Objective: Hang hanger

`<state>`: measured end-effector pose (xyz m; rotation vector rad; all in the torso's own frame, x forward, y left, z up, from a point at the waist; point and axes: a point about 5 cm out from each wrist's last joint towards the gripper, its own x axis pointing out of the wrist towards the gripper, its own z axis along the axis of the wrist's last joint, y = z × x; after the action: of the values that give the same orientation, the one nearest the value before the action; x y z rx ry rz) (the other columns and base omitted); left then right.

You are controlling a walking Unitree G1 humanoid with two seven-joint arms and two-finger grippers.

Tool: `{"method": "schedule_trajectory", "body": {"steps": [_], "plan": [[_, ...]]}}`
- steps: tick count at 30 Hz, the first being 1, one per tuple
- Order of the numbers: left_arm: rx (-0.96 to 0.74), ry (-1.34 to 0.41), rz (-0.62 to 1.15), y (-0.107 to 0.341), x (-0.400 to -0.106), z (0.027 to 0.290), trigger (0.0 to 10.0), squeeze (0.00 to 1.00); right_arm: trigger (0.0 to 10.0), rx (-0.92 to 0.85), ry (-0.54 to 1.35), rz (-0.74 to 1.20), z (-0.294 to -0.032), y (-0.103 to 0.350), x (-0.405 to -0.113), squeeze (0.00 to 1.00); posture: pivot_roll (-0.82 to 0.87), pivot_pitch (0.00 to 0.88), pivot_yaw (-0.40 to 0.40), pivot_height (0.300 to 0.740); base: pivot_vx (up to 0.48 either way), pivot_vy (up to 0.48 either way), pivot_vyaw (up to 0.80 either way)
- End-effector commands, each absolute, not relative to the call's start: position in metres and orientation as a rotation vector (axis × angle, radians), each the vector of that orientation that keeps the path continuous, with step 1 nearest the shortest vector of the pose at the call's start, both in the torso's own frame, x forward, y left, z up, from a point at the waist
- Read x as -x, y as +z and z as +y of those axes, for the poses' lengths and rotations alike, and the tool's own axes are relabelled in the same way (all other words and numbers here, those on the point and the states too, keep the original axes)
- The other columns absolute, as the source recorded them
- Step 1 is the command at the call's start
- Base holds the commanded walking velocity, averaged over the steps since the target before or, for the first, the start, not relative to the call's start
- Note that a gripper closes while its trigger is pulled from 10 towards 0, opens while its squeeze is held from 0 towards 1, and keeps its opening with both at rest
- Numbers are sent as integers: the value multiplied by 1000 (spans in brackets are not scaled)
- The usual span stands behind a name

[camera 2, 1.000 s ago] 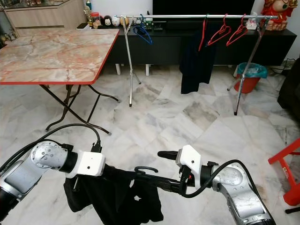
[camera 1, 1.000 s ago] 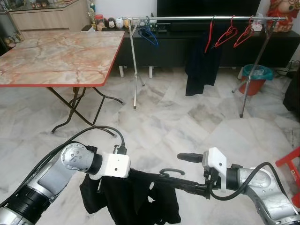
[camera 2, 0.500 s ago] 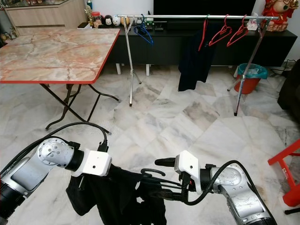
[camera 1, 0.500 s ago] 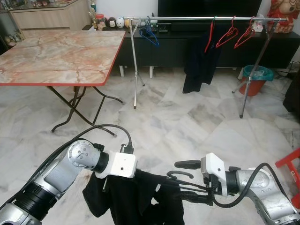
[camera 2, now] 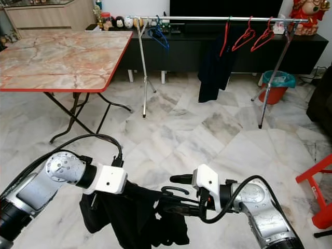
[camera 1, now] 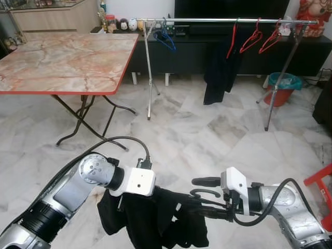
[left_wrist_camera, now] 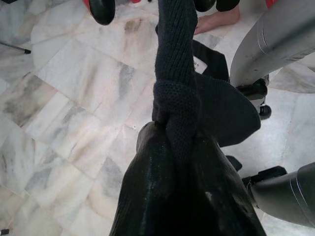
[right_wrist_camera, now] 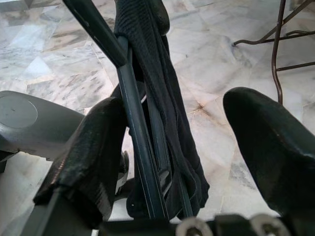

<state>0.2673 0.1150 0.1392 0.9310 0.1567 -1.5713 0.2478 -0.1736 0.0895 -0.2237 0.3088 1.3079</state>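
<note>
- The left arm reaches forward and inward, elbow bent, its wrist slanting down well above the marble floor (camera 1: 197, 140), well short of the clothes rail (camera 1: 223, 21).
- The left gripper (camera 1: 126, 205) is buried in the black garment (camera 1: 155, 223); the left wrist view shows its fingers pinched on a bunched knot of the knit fabric, which drapes down below.
- The right arm comes in from the opposite side, forearm level, pointing toward the left gripper.
- The right gripper (camera 2: 179, 194) stands with its fingers wide apart: one finger (camera 1: 206, 181) sticks out free above, the other runs along the dark hanger (right_wrist_camera: 133, 123); whether it actually grips the hanger I cannot tell.
- The hanger's hook (camera 1: 203, 192) curls up just beside the right gripper, with the garment threaded over its bar between the two grippers.
- On the clothes rail hang red hangers (camera 1: 262, 37), a blue hanger (camera 1: 165, 37) and a dark garment (camera 1: 220, 70).
- A marble-topped folding table (camera 1: 67, 62) stands left of the rail.
</note>
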Motion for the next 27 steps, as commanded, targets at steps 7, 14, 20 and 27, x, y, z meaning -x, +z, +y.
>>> {"method": "schedule_trajectory", "body": {"steps": [7,14,20,27], "plan": [[-958,-1584,90,150,-268,108,10000,0,0,225,1326,309,-169,87,-248,0,79,0,5,740,0,0,0],[-957,-1591,91,150,-267,108,10000,0,0,231,1344,328,-166,83,-245,0,79,0,8,740,0,0,0],[-953,-1594,84,150,-267,107,10000,0,0,241,1349,340,-166,79,-242,0,78,0,11,740,0,0,0],[-946,-1594,82,151,-266,107,10000,0,0,244,1347,339,-163,78,-243,0,81,0,11,740,0,0,0]]}}
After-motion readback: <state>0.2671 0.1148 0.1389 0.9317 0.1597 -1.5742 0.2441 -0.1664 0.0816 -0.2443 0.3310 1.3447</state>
